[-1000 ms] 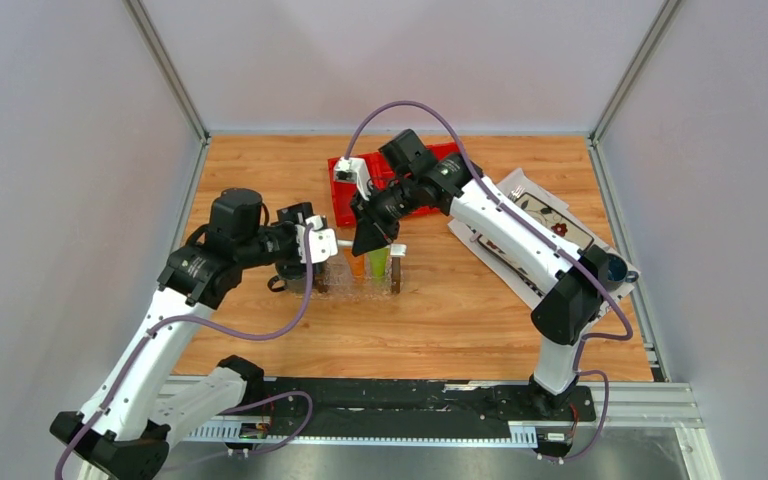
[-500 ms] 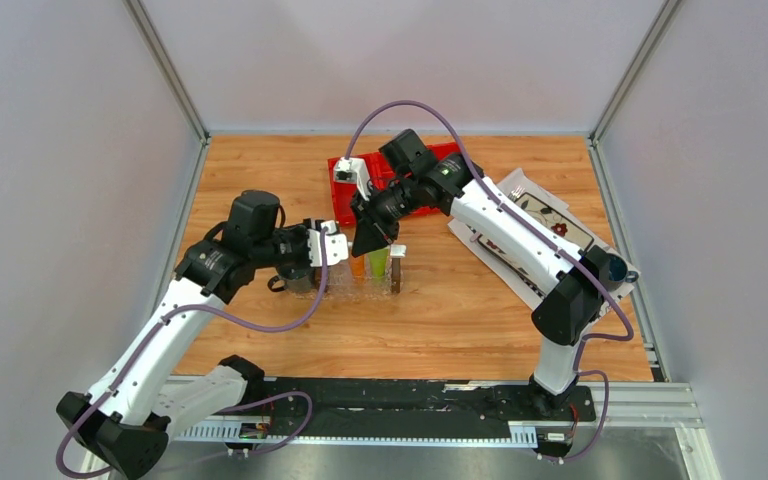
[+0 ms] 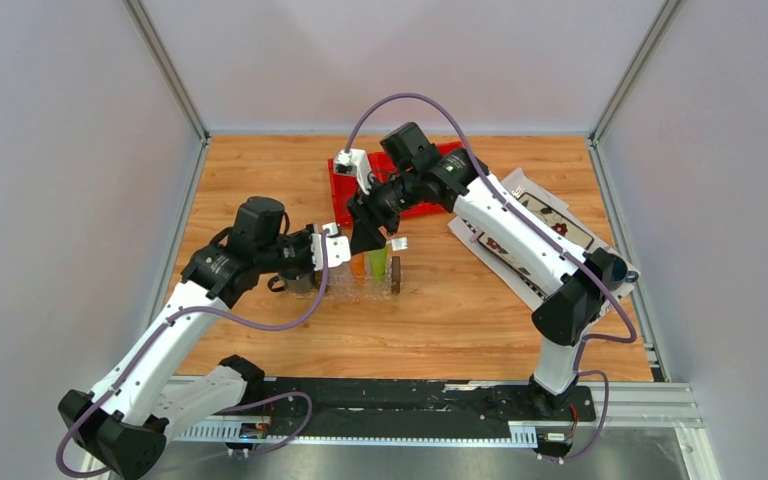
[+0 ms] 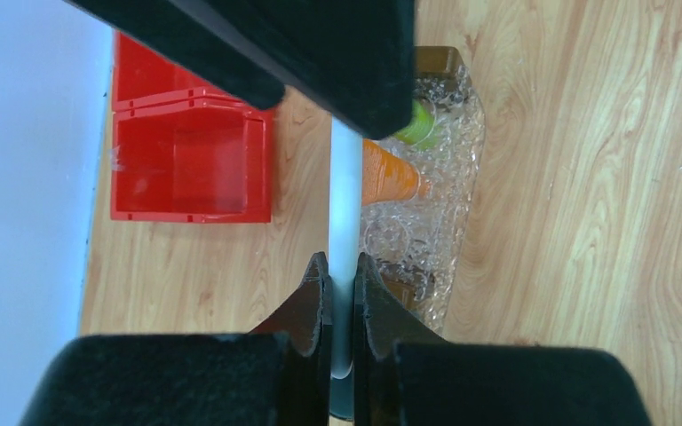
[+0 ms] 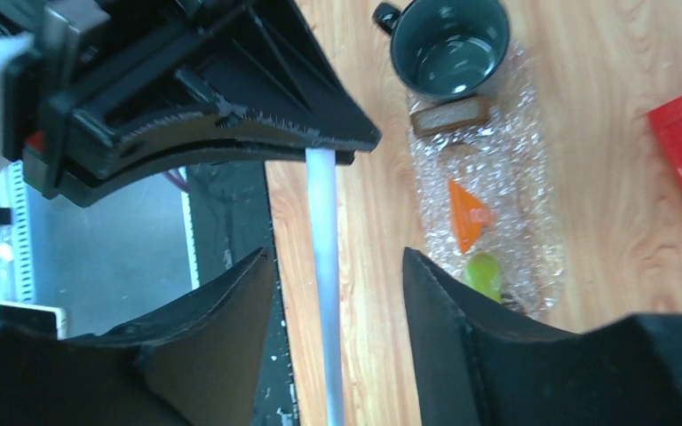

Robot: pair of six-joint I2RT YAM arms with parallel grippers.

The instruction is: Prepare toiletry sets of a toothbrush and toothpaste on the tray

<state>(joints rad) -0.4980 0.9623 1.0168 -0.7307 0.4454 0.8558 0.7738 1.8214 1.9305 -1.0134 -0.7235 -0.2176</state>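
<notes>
The white toothbrush (image 4: 346,204) hangs level above the table, and my left gripper (image 4: 342,266) is shut on one end of its handle. My right gripper (image 5: 336,257) stands open around the other end of the toothbrush (image 5: 324,240), with a gap on each side. In the top view both grippers meet over the clear tray (image 3: 370,288), the left gripper (image 3: 343,248) beside the right gripper (image 3: 372,240). An orange toothpaste tube (image 4: 389,176) and a lime green one (image 4: 417,126) lie side by side in the tray (image 4: 457,186).
A dark grey-green mug (image 5: 448,40) stands right against the tray's left end. The red bin (image 3: 345,200) sits behind the tray, partly under the right arm. A flower-patterned cloth (image 3: 540,225) lies at the right.
My left gripper moved right and closed on the toothbrush handle. My right gripper, shut on the toothbrush before, has opened and let go of it.
</notes>
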